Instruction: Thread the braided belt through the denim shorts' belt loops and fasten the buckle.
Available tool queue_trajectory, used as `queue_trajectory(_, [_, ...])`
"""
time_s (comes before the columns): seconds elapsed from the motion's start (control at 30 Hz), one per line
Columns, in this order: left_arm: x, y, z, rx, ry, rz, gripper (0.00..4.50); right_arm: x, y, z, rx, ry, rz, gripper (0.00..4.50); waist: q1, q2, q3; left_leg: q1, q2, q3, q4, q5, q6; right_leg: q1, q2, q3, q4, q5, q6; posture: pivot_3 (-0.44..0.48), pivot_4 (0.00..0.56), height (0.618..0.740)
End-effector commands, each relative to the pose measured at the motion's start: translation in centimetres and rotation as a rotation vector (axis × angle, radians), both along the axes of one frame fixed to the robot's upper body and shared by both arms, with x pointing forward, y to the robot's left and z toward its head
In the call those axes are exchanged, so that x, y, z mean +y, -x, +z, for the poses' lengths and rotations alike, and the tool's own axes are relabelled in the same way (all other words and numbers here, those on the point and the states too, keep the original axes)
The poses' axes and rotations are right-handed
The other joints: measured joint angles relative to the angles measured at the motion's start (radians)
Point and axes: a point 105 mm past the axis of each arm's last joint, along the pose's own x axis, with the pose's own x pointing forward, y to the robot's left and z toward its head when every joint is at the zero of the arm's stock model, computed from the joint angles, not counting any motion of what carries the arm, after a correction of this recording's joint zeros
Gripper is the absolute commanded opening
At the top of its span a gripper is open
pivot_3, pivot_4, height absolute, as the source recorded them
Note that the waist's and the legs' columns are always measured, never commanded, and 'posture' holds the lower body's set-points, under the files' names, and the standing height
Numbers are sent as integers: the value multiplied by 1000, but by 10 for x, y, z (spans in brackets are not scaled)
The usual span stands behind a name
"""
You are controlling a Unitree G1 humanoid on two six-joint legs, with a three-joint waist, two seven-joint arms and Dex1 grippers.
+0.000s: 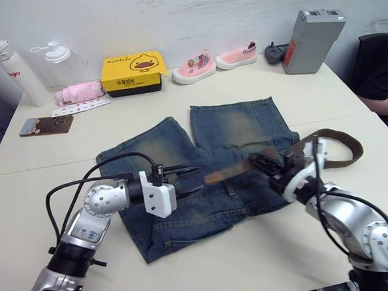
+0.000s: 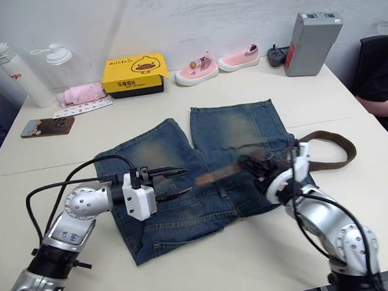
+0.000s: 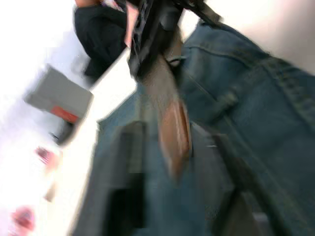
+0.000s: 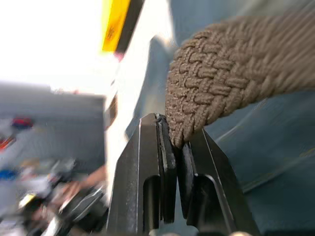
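The denim shorts lie flat mid-table, legs pointing away, waistband toward me. My right gripper hovers over their right side, shut on the braided belt a little behind its tan leather tip. The tip sticks out leftward above the waistband. The rest of the strap curves back in a loop on the table at the right. My left gripper is open, fingers pointing right, and the tip is just short of them. A belt loop lies just below the tip. The buckle is hidden.
Along the far edge stand a white bottle, a yellow box, two pink shoes and a grey box. A dark flat case lies at the left. A person's arm rests at the right edge.
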Motion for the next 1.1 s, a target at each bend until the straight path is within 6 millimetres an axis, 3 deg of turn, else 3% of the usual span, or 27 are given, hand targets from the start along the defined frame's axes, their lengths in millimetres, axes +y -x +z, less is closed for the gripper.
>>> queue_trajectory(0.03, [12, 18, -1, 133, 10, -22, 2085, -46, -10, 2, -73, 179, -88, 0, -2, 1, 1, 0, 0, 0, 0, 0, 0, 0, 0, 0, 0, 0, 0, 0, 150, 706])
queue_trajectory(0.2, [21, 25, -1, 200, 31, 0, 2085, -48, -7, -9, -106, 362, -17, 0, -1, 3, 1, -1, 1, 2, -1, 0, 1, 0, 0, 1, 0, 0, 0, 0, 150, 706])
queue_trajectory(0.37, [30, 34, -4, 297, 90, 48, 2085, -57, -5, -16, -144, 439, -18, 0, -1, 3, 1, -1, 0, 2, -1, 0, 1, 0, 0, 1, -1, 0, 0, 0, 150, 706])
queue_trajectory(0.53, [31, 40, -10, 357, 88, 62, 2085, -40, -7, -14, -189, 449, 22, 0, 1, 2, 1, -1, 0, 2, -1, -1, 0, 1, 0, 1, -1, 0, 0, 0, 150, 706])
queue_trajectory(0.8, [30, 40, -12, 359, 89, 77, 2085, -20, -9, 7, -334, 531, 42, 0, 0, 3, 1, -1, 0, 2, -2, -1, 0, 0, 0, 1, -1, 0, 0, 0, 150, 706])
queue_trajectory(1.1, [28, 38, -9, 353, 103, 82, 2085, -6, -2, 6, -393, 601, 91, 0, 0, 3, 1, -1, 0, 2, -2, -1, 0, 0, 0, 1, -1, 0, 0, 0, 150, 706])
